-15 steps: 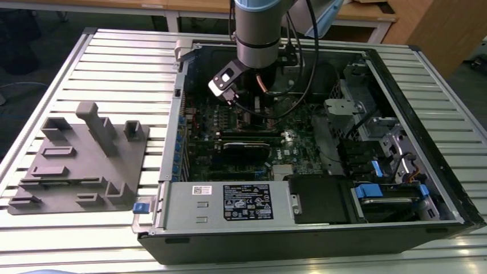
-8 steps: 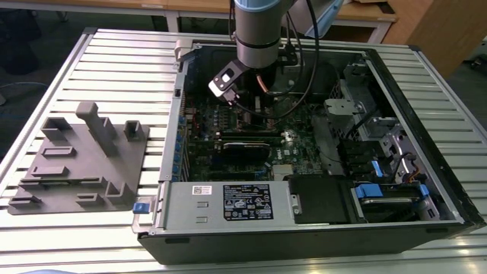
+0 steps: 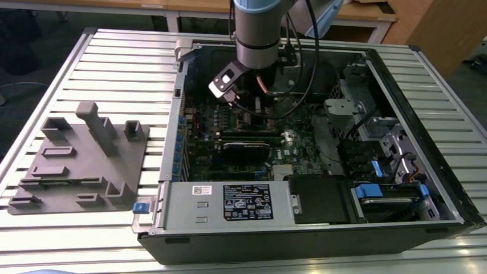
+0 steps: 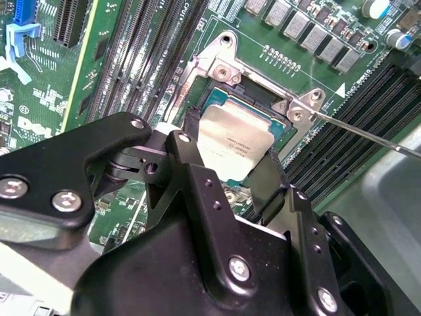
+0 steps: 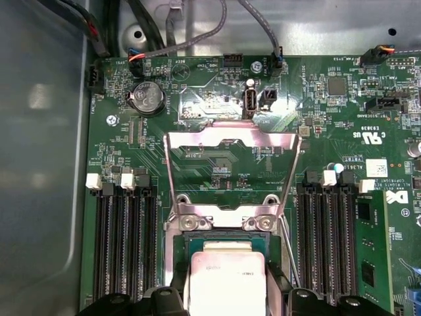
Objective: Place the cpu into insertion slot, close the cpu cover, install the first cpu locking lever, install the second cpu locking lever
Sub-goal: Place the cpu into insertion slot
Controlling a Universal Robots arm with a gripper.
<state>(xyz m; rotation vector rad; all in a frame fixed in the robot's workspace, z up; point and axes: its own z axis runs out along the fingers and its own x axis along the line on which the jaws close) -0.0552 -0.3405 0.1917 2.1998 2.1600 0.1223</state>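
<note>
Cpu (image 4: 240, 145) sits right over the slot (image 4: 260, 99), pinched between the two black fingers (image 4: 266, 178) of the gripper (image 4: 230, 155). We can't tell if it is fully seated. We see a slatted table (image 3: 114, 63) carrying an open case (image 3: 304, 242). A grey tray (image 3: 84, 165) lies on the table at the exterior view's left, apart from the case. Arm (image 3: 259, 34) reaches down into the case over the green board (image 5: 329, 131). Jaws are closed to cpu width, one finger on each opposite edge. Cover (image 5: 230, 137) is flipped open on its hinge, swung back away from the slot. A thin lever (image 4: 368, 135) angles away from the slot's corner.
</note>
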